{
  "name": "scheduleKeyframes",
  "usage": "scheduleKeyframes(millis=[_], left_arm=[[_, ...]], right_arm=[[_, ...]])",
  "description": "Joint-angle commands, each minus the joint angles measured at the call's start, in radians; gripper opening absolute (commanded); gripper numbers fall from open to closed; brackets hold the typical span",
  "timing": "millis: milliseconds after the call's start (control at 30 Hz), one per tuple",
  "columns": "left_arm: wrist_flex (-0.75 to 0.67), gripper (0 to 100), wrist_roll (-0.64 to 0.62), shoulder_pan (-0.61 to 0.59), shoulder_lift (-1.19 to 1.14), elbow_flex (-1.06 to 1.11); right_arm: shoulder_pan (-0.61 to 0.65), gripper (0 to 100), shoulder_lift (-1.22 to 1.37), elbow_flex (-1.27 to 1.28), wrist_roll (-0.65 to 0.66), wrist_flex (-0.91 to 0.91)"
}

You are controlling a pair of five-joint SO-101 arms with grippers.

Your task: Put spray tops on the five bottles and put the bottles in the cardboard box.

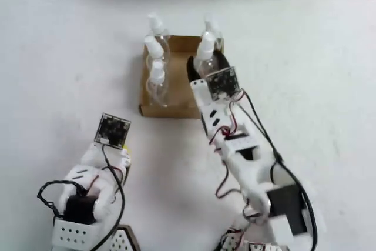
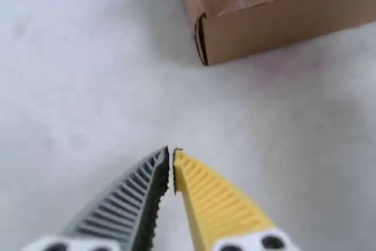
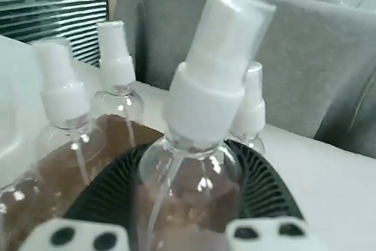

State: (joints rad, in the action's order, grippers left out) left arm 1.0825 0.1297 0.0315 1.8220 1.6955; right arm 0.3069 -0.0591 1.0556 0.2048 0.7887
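Observation:
The cardboard box (image 1: 176, 110) sits mid-table with several clear bottles standing in it, each with a white spray top. Three bottles (image 1: 157, 77) line its left side and two stand on its right. My right gripper (image 1: 207, 58) is over the box's right side, its black jaws closed on the nearer right bottle (image 3: 188, 192), whose spray top (image 3: 214, 57) rises in front of the camera. My left gripper (image 2: 171, 154) is shut and holds nothing, low over bare table short of the box corner (image 2: 202, 42). The left arm (image 1: 88, 174) sits at the front left.
The white table (image 1: 305, 57) is bare around the box. A grey upholstered seat (image 3: 329, 57) lies beyond the far table edge. Cables trail from both arm bases (image 1: 276, 204) at the front.

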Motion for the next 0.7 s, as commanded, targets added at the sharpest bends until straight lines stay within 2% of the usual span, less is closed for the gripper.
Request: scheduleKeyframes(millis=[0, 100, 333, 667], left_arm=[[0.000, 2, 0.008, -0.004, 0.004, -0.003], [-0.002, 2, 0.008, -0.002, 0.004, -0.003], [-0.003, 2, 0.008, -0.002, 0.004, -0.003], [-0.003, 2, 0.008, -0.005, 0.004, -0.003]], right_arm=[[-0.054, 1.5, 0.079, -0.118, -0.120, 0.033], [-0.070, 1.5, 0.148, -0.175, -0.224, 0.033], [-0.056, 1.5, 0.245, -0.218, -0.158, 0.039], [-0.058, 1.5, 0.366, -0.307, -0.157, 0.039]])
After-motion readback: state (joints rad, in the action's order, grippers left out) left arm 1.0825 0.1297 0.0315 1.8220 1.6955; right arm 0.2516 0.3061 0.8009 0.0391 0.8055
